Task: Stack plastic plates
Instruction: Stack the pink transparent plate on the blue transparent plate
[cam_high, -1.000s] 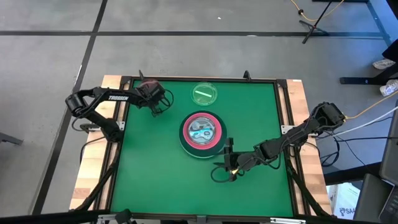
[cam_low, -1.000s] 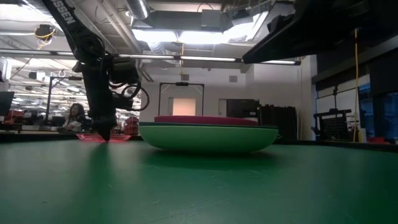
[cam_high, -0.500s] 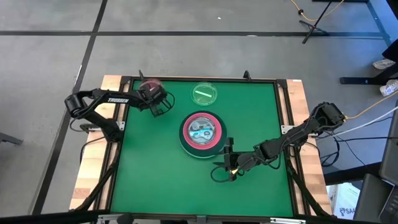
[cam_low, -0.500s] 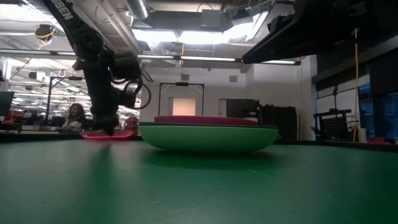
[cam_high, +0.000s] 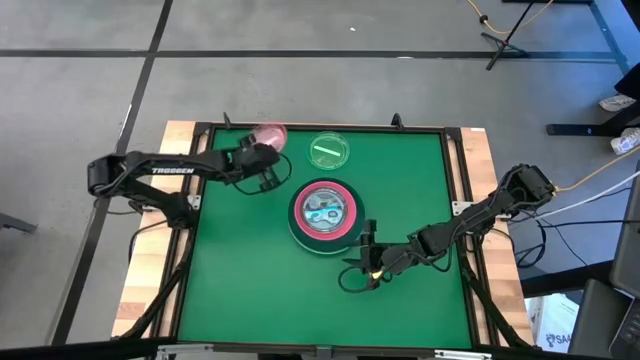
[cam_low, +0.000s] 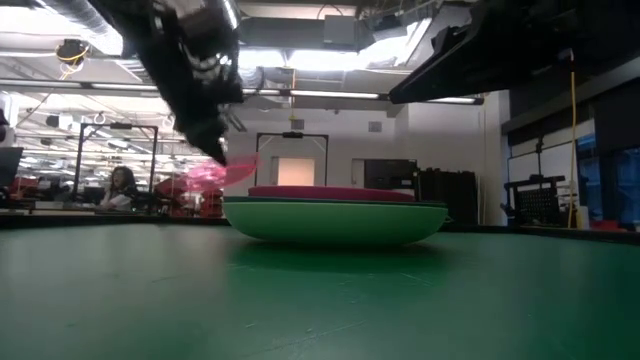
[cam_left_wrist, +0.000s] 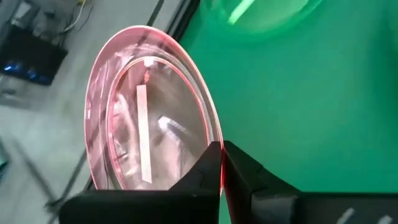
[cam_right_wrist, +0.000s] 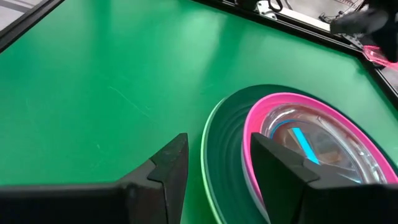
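My left gripper (cam_high: 267, 152) is shut on a clear pink dish (cam_high: 271, 135), raised above the table's far left part; the dish also shows in the low view (cam_low: 213, 172) and the left wrist view (cam_left_wrist: 143, 118). The stack (cam_high: 325, 212) rests on the table's middle: light green plate at the bottom, then dark green and pink plates, with a clear blue-tinted dish (cam_right_wrist: 298, 140) on top. A clear green dish (cam_high: 329, 151) lies flat beyond the stack. My right gripper (cam_right_wrist: 217, 165) is open, high over the table on the near right side of the stack (cam_right_wrist: 230, 155). My left gripper pinches the pink dish's rim (cam_left_wrist: 216, 160) between its two fingers, one on the inner face and one on the outer. The dish is lifted clear of the table and tilted, sticking out past the fingertips toward the far edge.
A black frame runs around the green mat (cam_high: 240, 280), with wooden boards outside it. Bare mat lies on the near and left sides of the stack. In the low view the room behind shows shelves, a doorway and a person far off (cam_low: 122, 185).
My left gripper has lifted the pink dish off the table near the far left corner and carried it up and to the right, toward the green dish and the stack. The dish, flat on the table before, is now clear of it and tilted.
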